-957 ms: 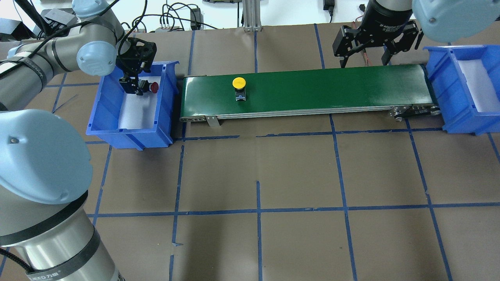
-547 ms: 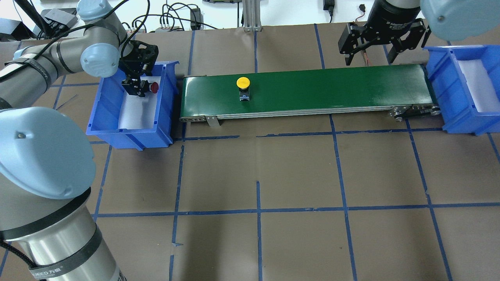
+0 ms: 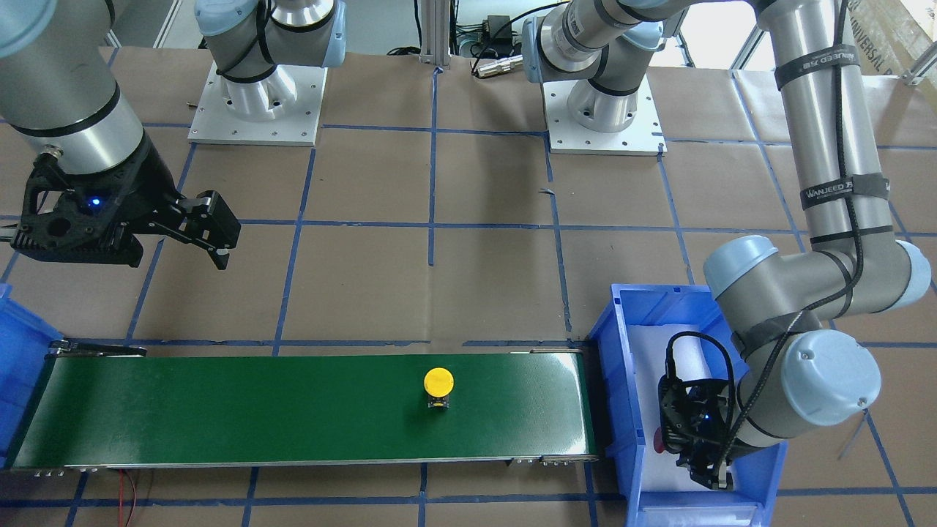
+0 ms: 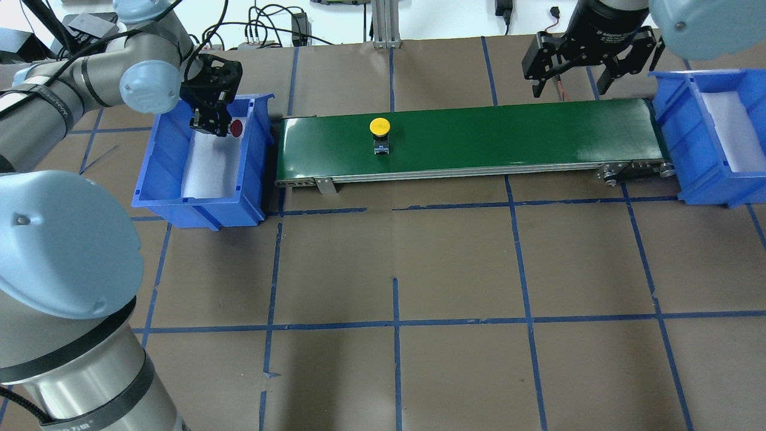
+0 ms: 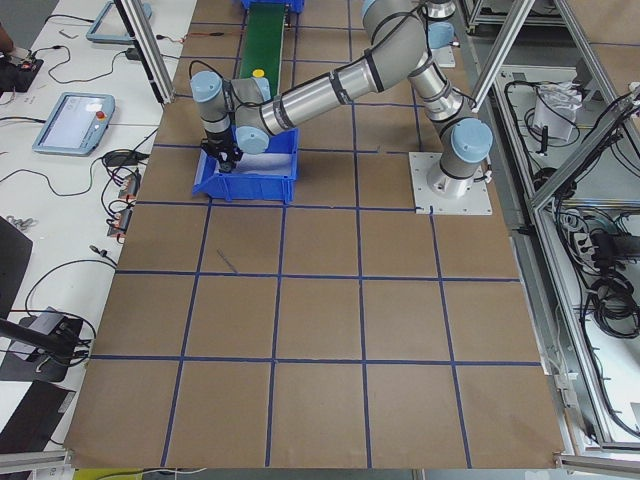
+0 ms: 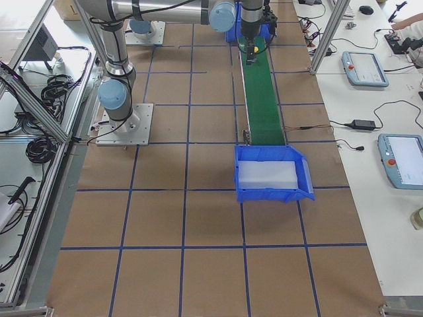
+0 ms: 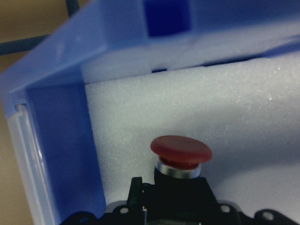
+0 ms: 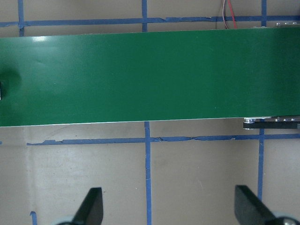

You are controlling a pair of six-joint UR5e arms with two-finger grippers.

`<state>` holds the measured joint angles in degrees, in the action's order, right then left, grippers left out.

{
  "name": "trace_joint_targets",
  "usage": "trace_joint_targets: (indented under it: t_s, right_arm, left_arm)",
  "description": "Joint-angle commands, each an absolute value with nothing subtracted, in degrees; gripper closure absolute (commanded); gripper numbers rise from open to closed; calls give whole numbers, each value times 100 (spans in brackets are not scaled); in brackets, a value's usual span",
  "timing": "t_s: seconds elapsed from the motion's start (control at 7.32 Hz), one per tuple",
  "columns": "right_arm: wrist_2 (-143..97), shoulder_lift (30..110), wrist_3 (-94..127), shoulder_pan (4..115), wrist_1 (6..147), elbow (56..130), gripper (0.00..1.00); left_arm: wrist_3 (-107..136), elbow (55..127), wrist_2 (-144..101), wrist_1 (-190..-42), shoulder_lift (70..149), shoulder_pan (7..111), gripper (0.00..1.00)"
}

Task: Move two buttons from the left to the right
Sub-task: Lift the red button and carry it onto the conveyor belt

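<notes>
Gripping red button (image 7: 181, 151), left fingers (image 4: 205, 122) hiding its body, yellow button (image 4: 379, 126) on belt (image 4: 479, 137)

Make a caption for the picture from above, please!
The left gripper holds the red button over the left blue bin while the yellow button sits on the green conveyor belt.

Yellow button (image 3: 438, 382) upright on green conveyor belt (image 3: 219, 410), left of ctr. L gripper (image 3: 692, 454) down inside blue bin (image 3: 611, 395) at belt's end, red button (image 3: 659, 441) cap showing beside it. R gripper (image 3: 117, 245) over table (image 3: 366, 278), close to belt, one jaw splayed out.
</notes>
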<state>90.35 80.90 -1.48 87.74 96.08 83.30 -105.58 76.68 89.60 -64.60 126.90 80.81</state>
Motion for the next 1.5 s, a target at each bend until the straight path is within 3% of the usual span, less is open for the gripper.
trace_joint_targets:
  t_s: [0.0, 0.41, 0.96, 1.37]
  right_arm:
    - [9018, 8068, -149, 8736, 9606, 8350, 0]
    - [9000, 8060, -150, 8701, 9606, 8350, 0]
    - [8992, 8060, -150, 8657, 9615, 8323, 0]
    - [8974, 8068, -184, 8500, 9598, 8297, 0]
  left_arm:
    - [-9969, 7769, 8956, -7053, 11870, 8330, 71]
    - [-9152, 7874, 8947, -7646, 11093, 8656, 71]
    - [-7273, 8182, 8956, -7139, 11399, 9332, 71]
    - [-7216, 8183, 8982, -6436, 12074, 9597, 71]
